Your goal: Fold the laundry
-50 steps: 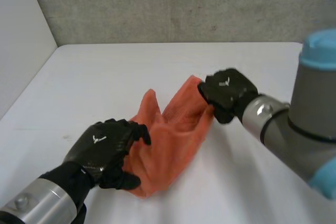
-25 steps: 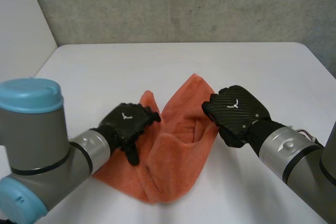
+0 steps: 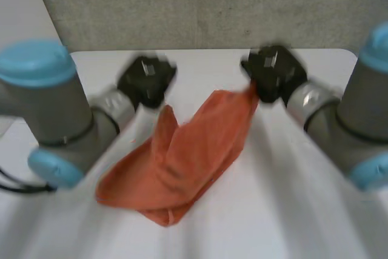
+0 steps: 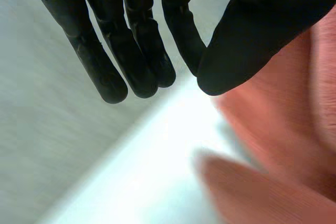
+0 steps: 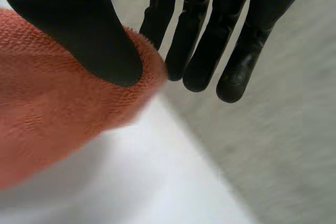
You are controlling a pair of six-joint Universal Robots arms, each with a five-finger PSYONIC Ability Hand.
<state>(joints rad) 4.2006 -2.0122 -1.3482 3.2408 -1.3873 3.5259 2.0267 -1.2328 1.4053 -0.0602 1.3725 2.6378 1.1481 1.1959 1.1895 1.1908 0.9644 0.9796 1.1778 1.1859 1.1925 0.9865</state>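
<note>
Grey concrete wall (image 3: pixel 212 4) behind, white table (image 3: pixel 315 216) in front. An orange-red terry cloth (image 3: pixel 182 162) lies rumpled at centre frame, partly doubled over itself, low end toward lower left, one corner pulled up toward upper right. The right hand (image 3: pixel 274 74) in the upper right has that corner: thumb pressed down on the cloth's tip against the straight fingers, a firm pinch. The left hand (image 3: pixel 147 79) in the upper left hangs just above a raised peak of the cloth; its fingers (image 4: pixel 136 51) are straight and close together, thumb nearly meeting them, no cloth between, so it holds nothing. Step in hand looks like lifting and spreading the cloth ahead of a fold. To do it well: hold the right pinch tight and get the left hand onto the peak or the neighbouring corner along the same edge. Then draw both hands apart so that edge goes taut and the doubled part drops flat. Lifting on one corner alone would probably leave it twisted. Head view gives the whole layout, both hands and how the cloth lies, but not whether either hand actually grips. Right wrist view settles that for the right: thumb on cloth, terry weave plain. Left wrist view shows the cloth beside the thumb, outside the grip, with white table beneath the hand.
</note>
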